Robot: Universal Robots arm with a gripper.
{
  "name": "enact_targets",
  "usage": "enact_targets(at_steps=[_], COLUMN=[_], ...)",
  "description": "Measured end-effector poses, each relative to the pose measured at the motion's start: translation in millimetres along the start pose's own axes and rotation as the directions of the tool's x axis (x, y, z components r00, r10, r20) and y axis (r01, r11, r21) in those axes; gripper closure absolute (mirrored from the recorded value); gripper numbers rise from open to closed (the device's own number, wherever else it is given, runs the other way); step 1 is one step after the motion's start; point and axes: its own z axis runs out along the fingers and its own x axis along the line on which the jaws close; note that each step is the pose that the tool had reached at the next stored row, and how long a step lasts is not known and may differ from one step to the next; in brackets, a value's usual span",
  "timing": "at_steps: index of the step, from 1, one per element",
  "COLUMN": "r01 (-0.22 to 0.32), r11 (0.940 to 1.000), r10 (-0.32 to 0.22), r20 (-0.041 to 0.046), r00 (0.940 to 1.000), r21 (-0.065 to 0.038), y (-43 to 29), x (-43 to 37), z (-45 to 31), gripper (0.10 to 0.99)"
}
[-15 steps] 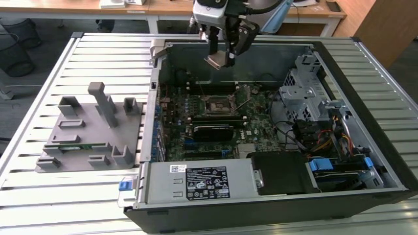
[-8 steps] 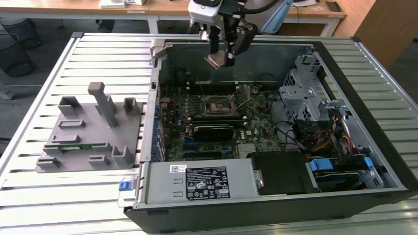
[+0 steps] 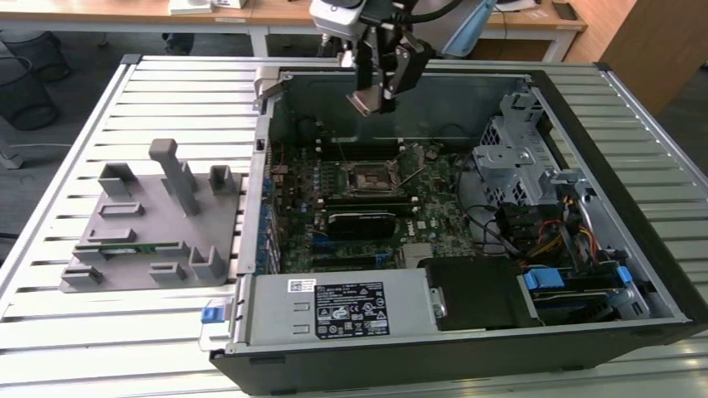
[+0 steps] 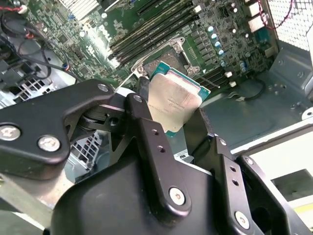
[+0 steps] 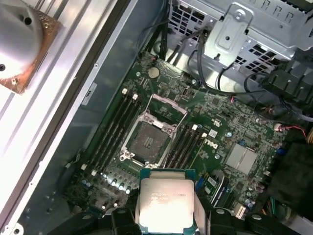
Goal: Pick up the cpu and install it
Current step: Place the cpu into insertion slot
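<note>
The cpu, clamped in the gripper, hangs above the socket inside the case.

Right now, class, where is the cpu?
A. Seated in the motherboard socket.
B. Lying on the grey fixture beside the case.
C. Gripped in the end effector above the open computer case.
C: the cpu sits clamped in the end effector, while the socket on the motherboard is open and empty.
</note>
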Motion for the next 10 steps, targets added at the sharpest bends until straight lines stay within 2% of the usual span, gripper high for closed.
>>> enact_targets(at_steps=[5,10], r01=[-0.06,-0.124], r11=[0.9982,0.9922], r10=[0.06,0.124], r20=[0.0023,0.0047], r00=[0.9982,0.9922], r21=[0.0,0.0], y=[0.4,0.8], x=[0.8,1.5], z=[0.2,0.4], gripper=[0.557,0.557])
